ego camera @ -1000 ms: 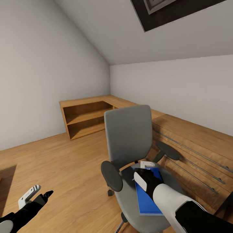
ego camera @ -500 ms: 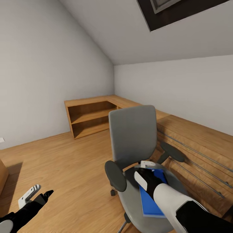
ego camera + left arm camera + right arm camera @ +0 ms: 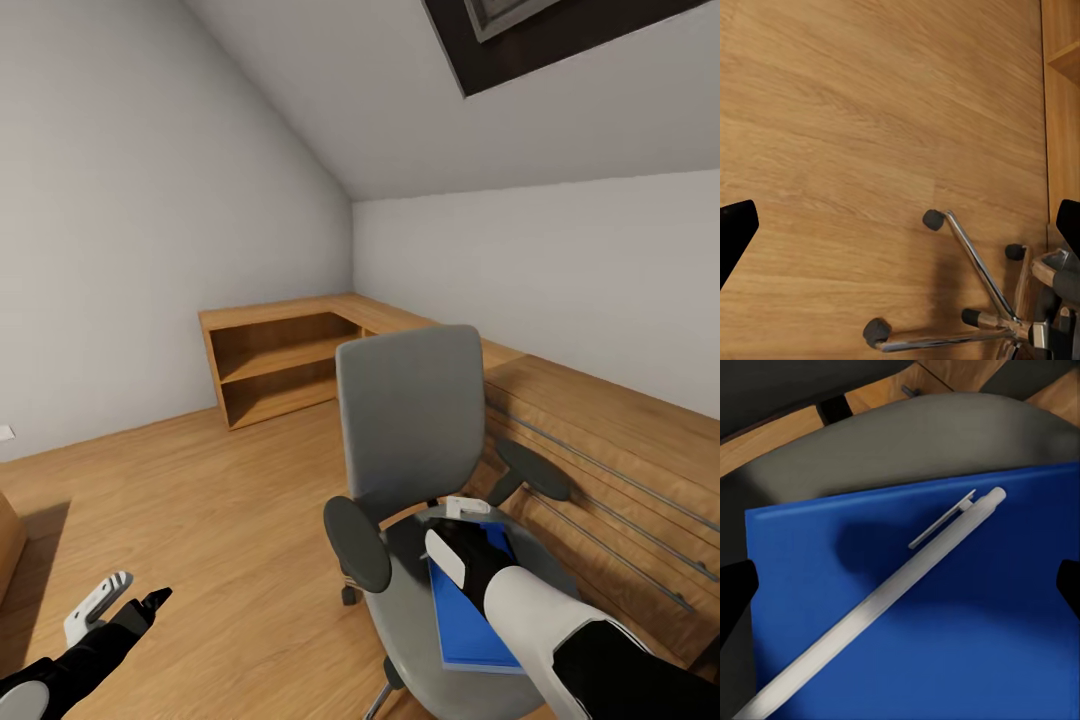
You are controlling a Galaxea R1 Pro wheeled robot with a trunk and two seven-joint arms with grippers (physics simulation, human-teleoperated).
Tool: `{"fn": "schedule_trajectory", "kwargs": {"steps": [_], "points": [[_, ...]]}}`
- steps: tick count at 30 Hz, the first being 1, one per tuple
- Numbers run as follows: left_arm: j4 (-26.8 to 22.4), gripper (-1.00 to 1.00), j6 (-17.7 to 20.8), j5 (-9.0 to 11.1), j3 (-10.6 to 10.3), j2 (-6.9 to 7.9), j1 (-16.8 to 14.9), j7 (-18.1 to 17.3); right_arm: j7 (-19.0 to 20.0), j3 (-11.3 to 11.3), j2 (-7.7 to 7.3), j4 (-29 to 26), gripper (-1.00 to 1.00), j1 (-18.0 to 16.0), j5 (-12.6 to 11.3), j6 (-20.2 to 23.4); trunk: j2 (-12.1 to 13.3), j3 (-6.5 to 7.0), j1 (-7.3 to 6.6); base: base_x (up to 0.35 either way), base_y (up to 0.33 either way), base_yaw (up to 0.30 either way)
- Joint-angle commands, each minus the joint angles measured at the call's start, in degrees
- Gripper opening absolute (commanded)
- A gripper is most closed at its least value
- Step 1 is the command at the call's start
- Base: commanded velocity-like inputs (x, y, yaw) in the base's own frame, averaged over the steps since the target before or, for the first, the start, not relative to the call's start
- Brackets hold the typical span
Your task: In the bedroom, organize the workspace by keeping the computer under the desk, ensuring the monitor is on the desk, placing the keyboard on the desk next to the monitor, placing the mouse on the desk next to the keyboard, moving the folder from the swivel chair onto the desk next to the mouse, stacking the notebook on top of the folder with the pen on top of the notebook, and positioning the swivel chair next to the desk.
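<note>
The folder (image 3: 470, 620) is seen lying flat on the seat of the swivel chair (image 3: 410, 440), with the pen (image 3: 881, 600) rested across it; the right gripper (image 3: 462, 520) is held wide apart just above them, and the left gripper (image 3: 115, 600) is spread wide over the floor (image 3: 200, 500)

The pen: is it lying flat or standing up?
Lying flat: the pen rests lengthwise across the blue folder on the chair seat.

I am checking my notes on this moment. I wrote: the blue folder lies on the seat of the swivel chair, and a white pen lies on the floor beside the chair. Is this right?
Not quite. The folder does lie on the swivel chair seat, but the pen is not on the floor: it lies diagonally on top of the folder. The right wrist view shows this clearly.
</note>
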Motion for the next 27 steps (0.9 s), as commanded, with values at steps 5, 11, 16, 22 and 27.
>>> {"fn": "schedule_trajectory", "kwargs": {"steps": [5, 11, 16, 22, 27], "points": [[-0.1, 1.00, 0.0, 0.6, 0.0, 0.02, 0.0, 0.5, -0.4, 0.4, -0.05, -0.1, 1.00, 0.0, -0.3, 0.4, 0.0, -0.05, 0.00, 0.000, 0.000, 0.000], [-0.1, 1.00, 0.0, 0.6, 0.0, 0.02, 0.0, 0.5, -0.4, -0.2, -0.05, -0.1, 1.00, 0.0, -0.4, -0.3, 0.0, -0.05, 0.00, 0.000, 0.000, 0.000], [-0.1, 1.00, -0.1, 0.6, 0.0, 0.02, 0.0, 0.5, -0.4, -1.8, -0.05, -0.1, 1.00, 0.0, -1.6, -1.0, 0.0, -0.05, 0.00, 0.000, 0.000, 0.000], [-0.1, 1.00, -0.1, 0.6, 0.0, -0.04, 0.0, 0.5, -0.3, -3.7, 0.04, -0.2, 1.00, 0.0, -2.0, -1.2, 0.0, -0.05, 0.00, 0.000, 0.000, 0.000], [-0.1, 1.00, -0.1, 0.6, 0.1, -0.07, 0.0, 0.5, -0.4, -15.6, 0.28, -0.1, 1.00, 0.0, -3.2, -1.2, 0.0, -0.05, 0.00, 0.000, 0.000, 0.000]]}}
